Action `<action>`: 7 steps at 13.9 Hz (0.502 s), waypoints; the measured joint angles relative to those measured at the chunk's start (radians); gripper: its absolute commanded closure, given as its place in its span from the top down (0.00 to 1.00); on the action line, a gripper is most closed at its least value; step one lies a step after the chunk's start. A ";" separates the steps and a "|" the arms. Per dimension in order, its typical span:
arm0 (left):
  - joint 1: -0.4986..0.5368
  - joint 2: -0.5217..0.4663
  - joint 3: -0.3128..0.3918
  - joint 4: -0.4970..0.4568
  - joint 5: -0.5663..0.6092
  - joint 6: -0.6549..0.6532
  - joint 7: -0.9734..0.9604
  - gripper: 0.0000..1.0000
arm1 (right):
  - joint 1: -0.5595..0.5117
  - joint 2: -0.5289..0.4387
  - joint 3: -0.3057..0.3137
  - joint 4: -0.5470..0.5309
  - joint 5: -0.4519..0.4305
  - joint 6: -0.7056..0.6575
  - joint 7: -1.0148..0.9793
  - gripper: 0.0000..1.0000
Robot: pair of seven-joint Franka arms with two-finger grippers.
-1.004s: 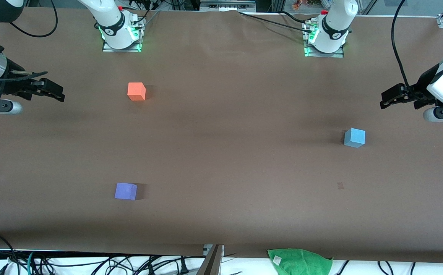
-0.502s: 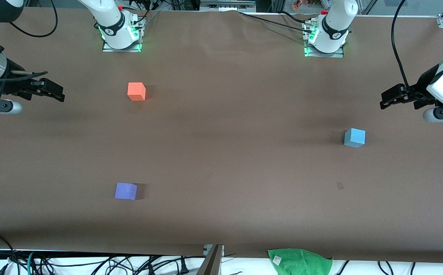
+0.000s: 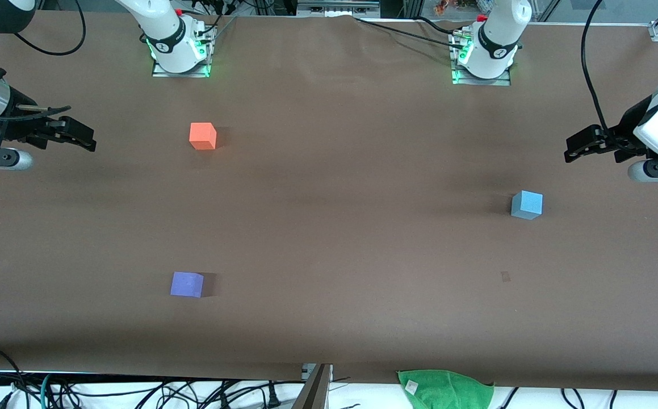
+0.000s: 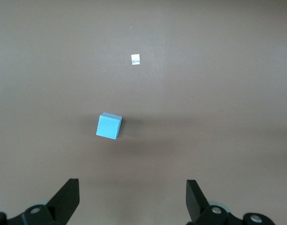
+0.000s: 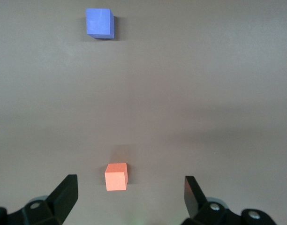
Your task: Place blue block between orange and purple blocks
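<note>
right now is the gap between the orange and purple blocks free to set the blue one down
Yes. The brown table is bare between the orange block and the purple block. The wide middle stretch toward the blue block is also bare. Nowhere is crowded; the left gripper and right gripper hang open at the table's ends.

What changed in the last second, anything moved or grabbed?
Nothing visibly changed. The blue block, orange block and purple block lie where they were. The left gripper and right gripper wait open at their table ends, holding nothing.
</note>
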 measured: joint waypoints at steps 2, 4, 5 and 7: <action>0.000 0.000 0.000 0.000 0.000 0.000 0.000 1.00 | 0.000 0.000 0.000 0.000 0.000 0.000 0.000 1.00; 0.000 0.002 0.000 0.000 0.000 0.000 0.000 1.00 | 0.000 0.000 0.000 0.000 0.000 0.000 0.000 1.00; 0.000 0.003 0.000 0.000 0.000 0.000 0.000 1.00 | 0.000 0.000 0.000 0.000 0.000 0.000 0.000 1.00; 0.000 0.005 0.000 0.000 0.000 0.000 0.000 1.00 | 0.000 0.000 0.000 0.000 0.000 0.000 0.000 1.00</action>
